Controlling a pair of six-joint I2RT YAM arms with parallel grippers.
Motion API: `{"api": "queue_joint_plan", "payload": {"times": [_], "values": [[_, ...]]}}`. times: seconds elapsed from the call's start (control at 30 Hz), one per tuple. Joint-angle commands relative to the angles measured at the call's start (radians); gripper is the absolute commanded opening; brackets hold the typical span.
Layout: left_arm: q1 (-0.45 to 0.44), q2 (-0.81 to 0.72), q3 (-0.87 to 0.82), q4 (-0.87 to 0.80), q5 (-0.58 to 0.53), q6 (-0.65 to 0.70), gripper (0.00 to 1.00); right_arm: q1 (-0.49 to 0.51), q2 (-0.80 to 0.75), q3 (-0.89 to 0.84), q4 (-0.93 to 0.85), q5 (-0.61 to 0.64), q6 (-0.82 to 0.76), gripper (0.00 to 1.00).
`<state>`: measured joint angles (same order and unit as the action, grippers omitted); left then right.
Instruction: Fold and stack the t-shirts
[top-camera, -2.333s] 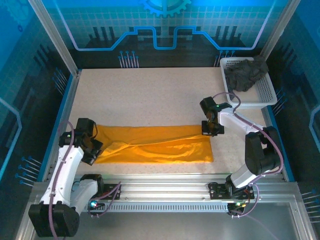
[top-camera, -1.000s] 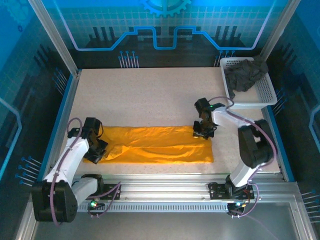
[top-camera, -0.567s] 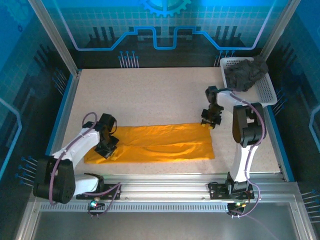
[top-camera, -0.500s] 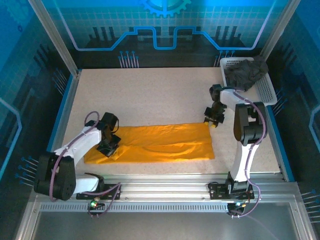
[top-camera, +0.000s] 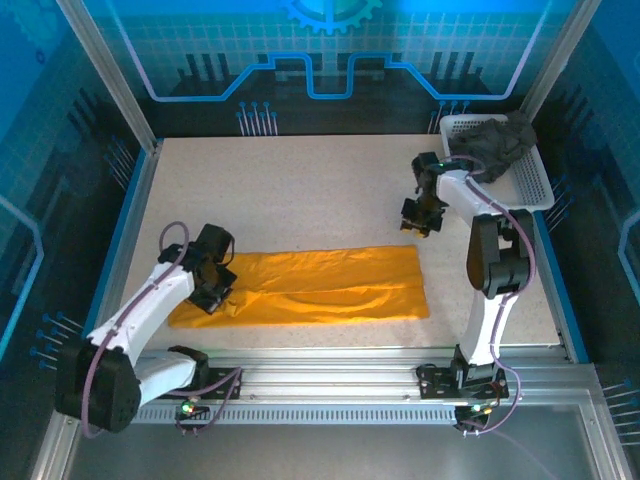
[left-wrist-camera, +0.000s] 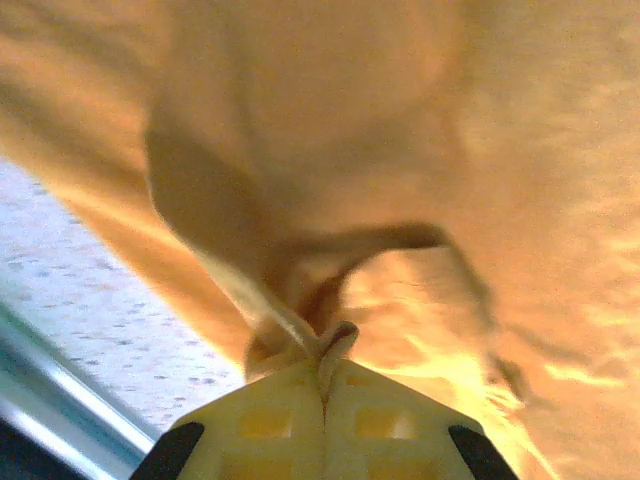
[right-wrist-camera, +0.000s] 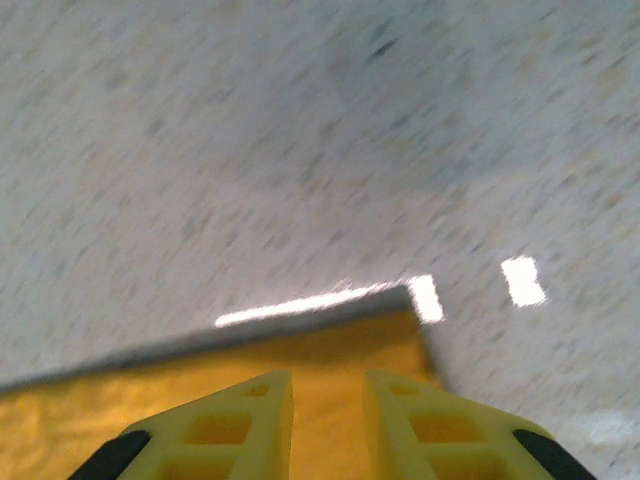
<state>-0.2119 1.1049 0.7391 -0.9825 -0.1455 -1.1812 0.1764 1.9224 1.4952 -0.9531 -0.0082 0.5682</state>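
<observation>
The orange-yellow t-shirt lies on the table, folded into a long strip running left to right. My left gripper sits on the strip's left end, shut on a pinched fold of the orange cloth; in the left wrist view the left gripper has its jaws pressed together on that fold. My right gripper hovers just beyond the shirt's far right corner, open and holding nothing. The right wrist view has the right gripper over that orange corner. The dark grey t-shirt lies crumpled in the basket.
A white mesh basket stands at the table's back right corner. Bare speckled tabletop stretches behind the orange shirt. Metal frame rails run along the near edge.
My right gripper has moved off the shirt's far right corner toward the back of the table. My left gripper has shifted a little to the right, still pinching the cloth.
</observation>
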Motion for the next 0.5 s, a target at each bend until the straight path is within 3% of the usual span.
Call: {"api": "queue_joint_plan", "payload": {"times": [0.0, 0.07, 0.1, 0.17, 0.2, 0.3, 0.47], "values": [[0.043, -0.069, -0.069, -0.122, -0.05, -0.02, 0.03, 0.065, -0.08, -0.08, -0.001, -0.003, 0.033, 0.27], [0.054, -0.1, -0.085, -0.123, -0.041, -0.015, 0.05, 0.101, -0.104, -0.115, 0.003, -0.005, 0.046, 0.27], [0.058, -0.108, -0.085, -0.122, -0.035, -0.012, 0.13, 0.115, -0.109, -0.131, 0.006, -0.01, 0.052, 0.27], [0.063, -0.105, -0.062, -0.123, -0.031, 0.006, 0.49, 0.141, -0.116, -0.162, 0.018, -0.035, 0.067, 0.27], [0.063, -0.098, -0.036, -0.126, -0.037, 0.017, 0.59, 0.149, -0.117, -0.177, 0.026, -0.057, 0.075, 0.27], [0.076, -0.062, 0.052, -0.083, -0.042, 0.067, 0.62, 0.175, -0.108, -0.202, 0.045, -0.11, 0.097, 0.27], [0.163, 0.124, 0.133, 0.053, 0.04, 0.128, 0.51, 0.184, -0.023, -0.188, 0.031, -0.15, 0.122, 0.27]]}}
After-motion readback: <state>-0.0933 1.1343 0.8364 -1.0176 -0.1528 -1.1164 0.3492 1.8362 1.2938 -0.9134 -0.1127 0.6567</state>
